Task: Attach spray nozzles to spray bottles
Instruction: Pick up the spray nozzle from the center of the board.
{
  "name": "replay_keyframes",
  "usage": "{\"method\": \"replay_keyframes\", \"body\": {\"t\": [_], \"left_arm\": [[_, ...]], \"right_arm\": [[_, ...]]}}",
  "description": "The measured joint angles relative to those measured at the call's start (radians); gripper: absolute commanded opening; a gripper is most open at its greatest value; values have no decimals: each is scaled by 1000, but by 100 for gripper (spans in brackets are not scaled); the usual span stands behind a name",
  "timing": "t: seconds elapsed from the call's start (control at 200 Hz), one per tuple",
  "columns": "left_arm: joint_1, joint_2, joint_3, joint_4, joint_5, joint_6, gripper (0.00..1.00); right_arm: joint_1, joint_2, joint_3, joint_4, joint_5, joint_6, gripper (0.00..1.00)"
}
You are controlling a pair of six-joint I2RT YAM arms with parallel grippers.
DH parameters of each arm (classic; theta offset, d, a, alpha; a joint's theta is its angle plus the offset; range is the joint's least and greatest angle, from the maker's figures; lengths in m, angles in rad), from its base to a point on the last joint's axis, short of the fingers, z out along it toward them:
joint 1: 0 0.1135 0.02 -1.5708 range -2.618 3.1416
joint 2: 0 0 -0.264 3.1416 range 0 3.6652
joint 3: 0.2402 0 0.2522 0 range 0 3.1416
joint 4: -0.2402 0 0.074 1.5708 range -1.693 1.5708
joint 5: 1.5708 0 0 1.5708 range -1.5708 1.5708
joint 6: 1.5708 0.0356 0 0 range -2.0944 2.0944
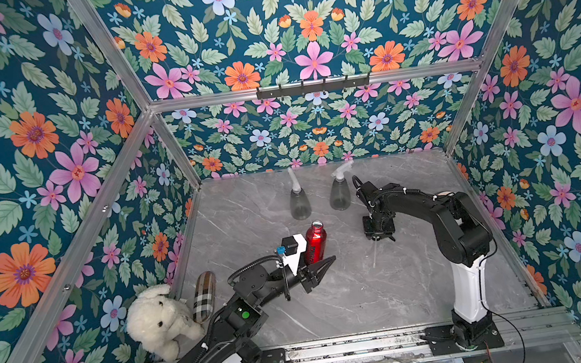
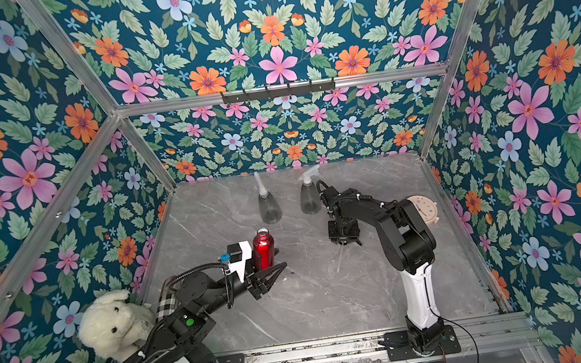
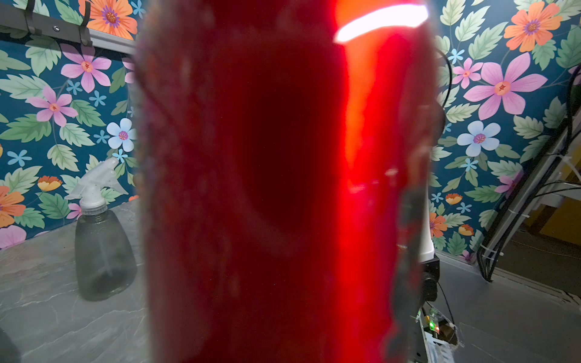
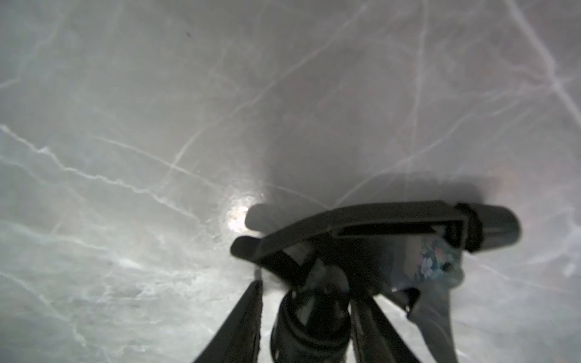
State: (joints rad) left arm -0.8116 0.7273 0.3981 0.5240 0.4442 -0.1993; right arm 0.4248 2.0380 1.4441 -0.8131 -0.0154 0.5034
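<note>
Two smoky-grey spray bottles, two whitish spray nozzles, one red metal bottle, one black spray nozzle, one white plush animal, one plaid case, one pink round dial, two robot arms, one hook rack.

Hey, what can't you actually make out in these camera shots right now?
- Left wrist view: the red bottle, a close blur, hides the left gripper; grip unconfirmed.
- Right wrist view: blurred; whether the right gripper grips the black nozzle is unclear.
- In a top view: a round pinkish object, half hidden behind the right arm.
</note>
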Motion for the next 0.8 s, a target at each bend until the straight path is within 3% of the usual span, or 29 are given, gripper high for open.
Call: {"method": "replay_keyframes", "body": {"t": [0.165,0.365,0.625,0.8], "left_arm": [[0,2,0,0,0,0,0],[0,6,0,-1,-6,-4,0],[0,8,9,-5,-27,-4,0],[0,28,23,-7,-31,-4,0]], "right_arm": [[-2,6,9,-15,12,3,27],[2,-68,-69,56,18,2,23],[103,-470,-202,221,66,-43,26],[205,-682,-122,309,133,-110,27]]}}
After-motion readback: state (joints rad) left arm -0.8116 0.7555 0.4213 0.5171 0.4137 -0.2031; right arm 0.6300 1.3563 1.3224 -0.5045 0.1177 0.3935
